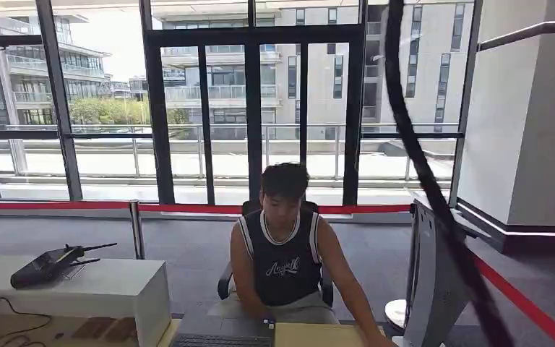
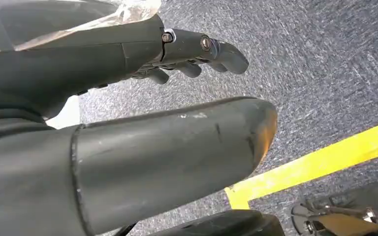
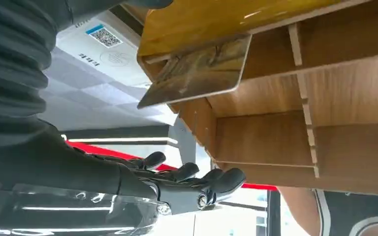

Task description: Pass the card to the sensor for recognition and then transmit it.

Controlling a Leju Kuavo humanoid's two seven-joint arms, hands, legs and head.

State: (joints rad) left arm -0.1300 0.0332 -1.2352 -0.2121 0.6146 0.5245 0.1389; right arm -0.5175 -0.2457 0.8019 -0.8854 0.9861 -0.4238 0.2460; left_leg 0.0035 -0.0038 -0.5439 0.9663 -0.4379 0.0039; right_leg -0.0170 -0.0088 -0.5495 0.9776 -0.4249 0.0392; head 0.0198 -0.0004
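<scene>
The card (image 3: 197,71), glossy with a brownish picture, juts out from under the yellow top board (image 3: 226,17) of a wooden rack (image 3: 325,123). My right hand (image 3: 177,182) lies stretched out beside the rack, its fingers straight and apart from the card, with nothing in them. My left hand (image 2: 177,113) hangs over grey carpet, its fingers (image 2: 202,54) loosely bent and the thick thumb well apart from them, holding nothing. A black device with thin antennas (image 1: 47,266) sits on a white counter (image 1: 108,289) at the left.
A person (image 1: 283,253) sits straight ahead behind a desk with a keyboard (image 1: 220,340), one arm reaching toward the lower right. A monitor's grey back (image 1: 430,282) stands at the right. A black cable (image 1: 433,188) hangs across the view. Red barrier tape (image 1: 527,307) runs behind. Yellow floor tape (image 2: 325,160).
</scene>
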